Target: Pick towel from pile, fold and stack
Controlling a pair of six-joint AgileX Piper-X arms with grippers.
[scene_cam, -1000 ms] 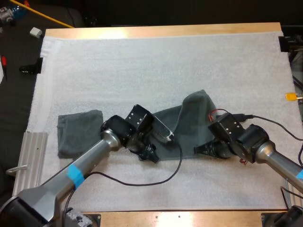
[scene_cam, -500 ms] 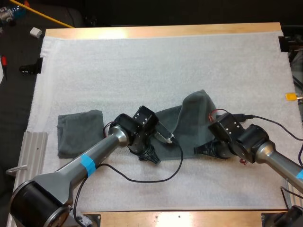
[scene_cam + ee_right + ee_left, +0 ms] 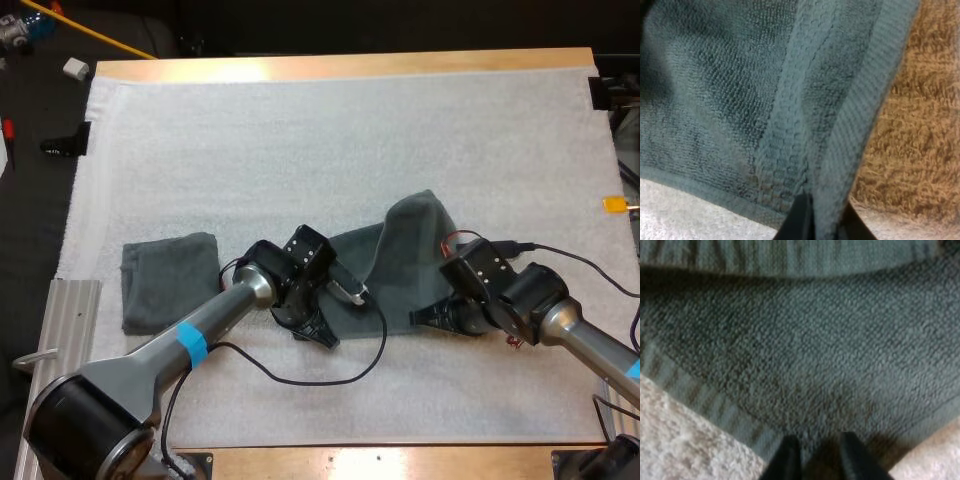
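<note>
Crumpled towel (image 3: 400, 245), dark grey-green, lies approx. mid-counter, a bit toward the near edge and right of centre. It is spread flat-ish w/ one rounded lobe humped up on the far side. Its near hem runs left-right between the two arms.

Left end effector (image 3: 317, 331) is at the towel's near-left corner, tips pointing down toward the counter's near edge. In the left wrist view the fingers (image 3: 789, 452) stand narrow w/ cloth of that corner between them, so it grips the towel. The ribbed hem runs in from one side to the tips, w/ white mat (image 3: 680, 440) on either side of the corner.

Right end effector (image 3: 420, 318) is at the towel's near-right edge, tips pointing left. In the right wrist view the fingers (image 3: 801, 212) are pinched tight on the ribbed hem, which rises straight up from between them. The waffle-weave body of the towel is on one side of the hem.

Folded towel (image 3: 165, 282), same colour, is a neat rectangle toward the counter's left edge in the near half. It is apart from the crumpled towel, w/ the left arm's wrist just beside its right edge.

Both lie on the mat, which covers most of the counter (image 3: 340, 66). Wood shows along the far and near edges. A metal rail (image 3: 72, 320) sits at the near-left corner, just off the mat.
</note>
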